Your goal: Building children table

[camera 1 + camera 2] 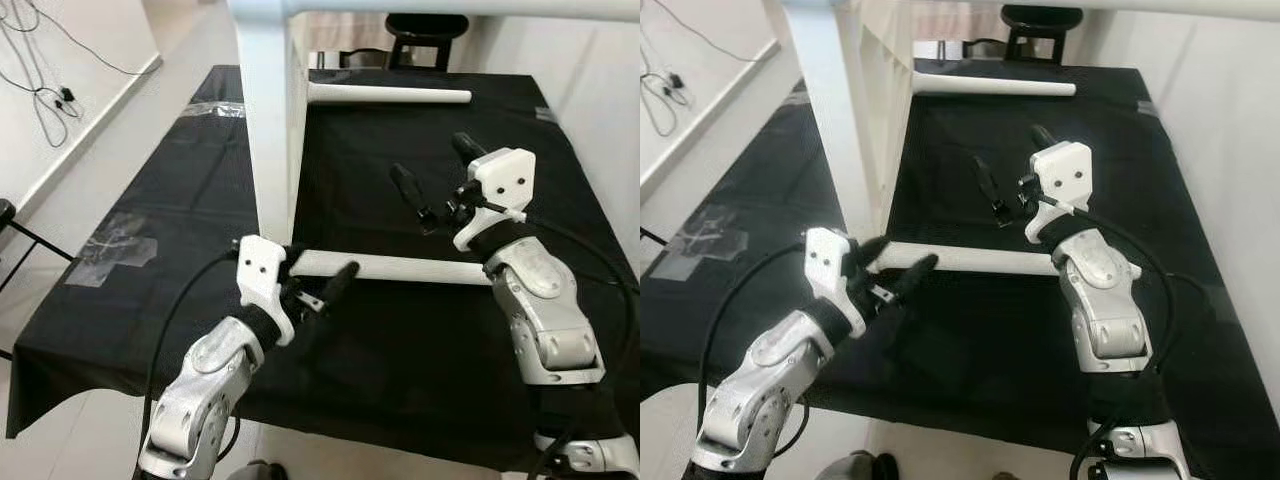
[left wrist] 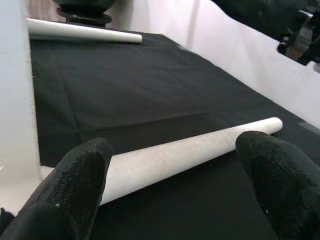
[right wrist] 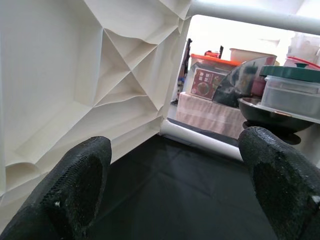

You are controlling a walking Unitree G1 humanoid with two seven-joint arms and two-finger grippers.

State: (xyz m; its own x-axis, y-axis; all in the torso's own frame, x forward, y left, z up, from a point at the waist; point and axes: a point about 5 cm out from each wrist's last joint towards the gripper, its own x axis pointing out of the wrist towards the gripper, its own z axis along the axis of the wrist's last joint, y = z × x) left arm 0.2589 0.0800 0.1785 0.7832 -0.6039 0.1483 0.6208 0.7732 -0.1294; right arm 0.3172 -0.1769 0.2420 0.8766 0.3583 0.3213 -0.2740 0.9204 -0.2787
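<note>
A white tabletop [image 1: 270,120] stands on its edge on the black cloth [image 1: 400,340], its ribbed underside [image 3: 75,75] facing my right gripper. One white leg [image 1: 390,95] sticks out from it low over the cloth, and another [image 3: 250,15] runs higher up. A third attached white leg [image 1: 400,267] runs across the cloth in front. My left gripper [image 1: 318,268] is open, its fingers straddling the near end of this leg [image 2: 165,160] without closing on it. Raised above the cloth, my right gripper [image 1: 430,158] is open and holds nothing.
A black stool [image 1: 425,30] stands beyond the far edge of the table. Cables [image 1: 45,90] hang on the wall at the left. Clear tape patches [image 1: 115,245] mark the cloth's left side. Storage boxes and bowls [image 3: 280,90] sit in the background.
</note>
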